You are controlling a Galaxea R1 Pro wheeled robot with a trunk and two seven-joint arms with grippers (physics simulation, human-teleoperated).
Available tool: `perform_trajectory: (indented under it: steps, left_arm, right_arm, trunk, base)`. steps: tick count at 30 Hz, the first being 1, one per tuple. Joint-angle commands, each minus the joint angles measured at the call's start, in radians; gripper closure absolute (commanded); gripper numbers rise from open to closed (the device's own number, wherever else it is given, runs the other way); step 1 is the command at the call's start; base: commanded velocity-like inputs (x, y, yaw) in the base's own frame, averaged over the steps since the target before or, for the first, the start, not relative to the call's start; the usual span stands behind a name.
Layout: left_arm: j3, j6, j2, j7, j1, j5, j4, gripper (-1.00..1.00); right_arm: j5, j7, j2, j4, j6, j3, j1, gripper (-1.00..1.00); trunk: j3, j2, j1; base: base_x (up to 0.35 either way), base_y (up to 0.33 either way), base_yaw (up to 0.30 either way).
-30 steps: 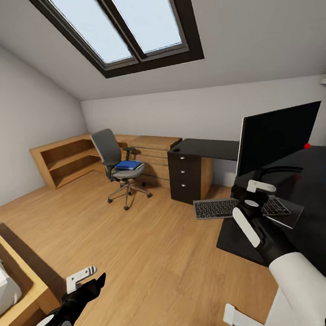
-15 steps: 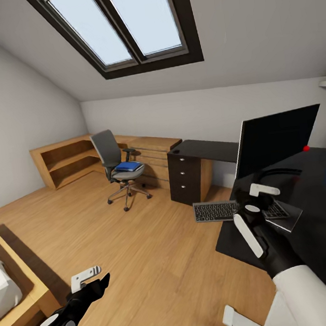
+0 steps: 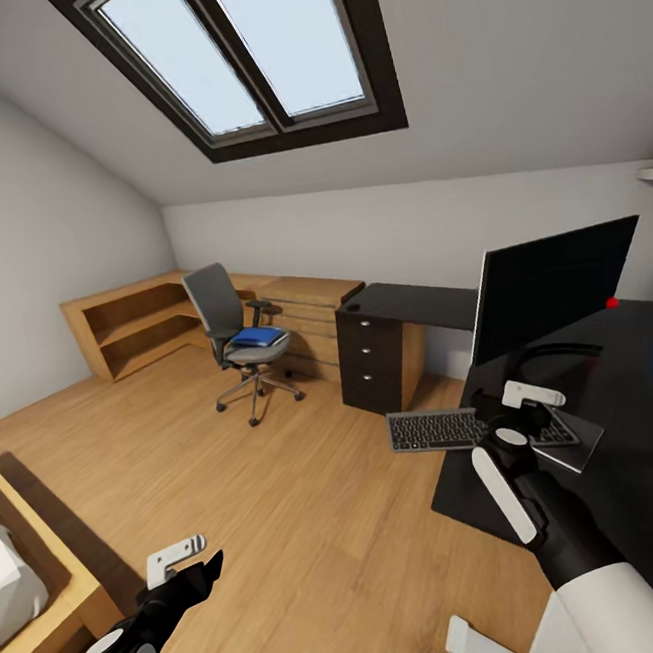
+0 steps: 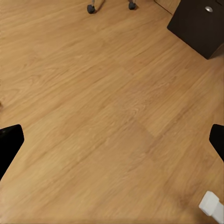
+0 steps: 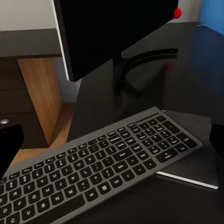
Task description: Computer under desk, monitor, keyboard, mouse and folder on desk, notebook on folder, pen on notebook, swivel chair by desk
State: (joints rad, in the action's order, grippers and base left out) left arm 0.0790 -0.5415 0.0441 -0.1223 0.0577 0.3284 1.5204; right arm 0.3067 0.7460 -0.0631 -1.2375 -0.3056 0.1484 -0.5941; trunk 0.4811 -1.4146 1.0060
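The grey swivel chair (image 3: 228,329) stands on the wood floor by the low wooden cabinets, with the blue folder (image 3: 257,335) on its seat. The black desk (image 3: 419,302) carries the monitor (image 3: 553,283). In front of the monitor lies the keyboard (image 3: 443,428), one end sticking out past the desk edge and the other resting on the grey notebook (image 3: 577,438). My right gripper (image 3: 521,409) hovers open just above the keyboard (image 5: 107,163), with the notebook (image 5: 198,165) and monitor (image 5: 116,32) behind it. My left gripper (image 3: 186,565) hangs open over bare floor.
The black drawer unit (image 3: 370,357) stands under the desk's far wing, with light-wood cabinets (image 3: 130,322) along the back wall. A bed corner (image 3: 32,589) is at the left. A small red object (image 3: 612,303) is at the monitor's lower right corner and something blue (image 5: 212,14) sits on the desk. Chair castors (image 4: 91,8) are seen from the left wrist.
The whole view has shifted slightly, so the camera moved. My right gripper has drifted a little along the keyboard. Both grippers stay open.
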Motion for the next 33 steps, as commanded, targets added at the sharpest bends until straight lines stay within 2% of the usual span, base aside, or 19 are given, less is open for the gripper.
perform_trajectory:
  steps: [1, 9, 10, 21, 27, 33]
  left_arm:
    - [-0.001, -0.005, 0.000, -0.008, 0.001, 0.011, 0.001, -1.00]
    - [-0.002, -0.009, 0.001, -0.008, 0.001, 0.012, -0.011, -1.00]
    - [-0.001, -0.011, 0.002, -0.008, 0.001, 0.011, -0.061, -1.00]
    - [-0.001, -0.015, 0.002, -0.008, 0.001, 0.011, -0.082, -1.00]
    - [-0.009, -0.013, 0.001, -0.006, 0.001, 0.011, -0.078, -1.00]
    - [-0.012, -0.012, 0.002, -0.006, 0.001, 0.011, -0.077, -1.00]
  right_arm:
    - [0.004, 0.008, -0.001, -0.001, -0.006, 0.003, -0.001, -1.00]
    - [0.005, 0.007, -0.001, 0.001, -0.004, 0.005, 0.000, -1.00]
    - [0.003, 0.009, -0.001, -0.001, -0.003, 0.004, 0.005, -1.00]
    - [0.000, 0.010, -0.001, -0.007, -0.003, 0.006, 0.020, -1.00]
    - [0.000, 0.010, -0.001, -0.006, -0.003, 0.008, 0.020, -1.00]
    - [-0.001, 0.012, 0.000, -0.003, -0.003, 0.039, 0.020, -1.00]
  trunk:
    - [-0.002, 0.007, -0.004]
    - [-0.027, 0.063, -0.035]
    - [-0.030, 0.070, -0.038]
    - [-0.065, 0.147, -0.081]
    - [-0.065, 0.147, -0.081]
    - [-0.065, 0.147, -0.081]
  base:
    - [0.000, 0.000, 0.000]
    - [0.000, 0.000, 0.000]
    - [0.000, 0.000, 0.000]
    - [0.000, 0.000, 0.000]
    - [0.000, 0.000, 0.000]
    - [0.000, 0.000, 0.000]
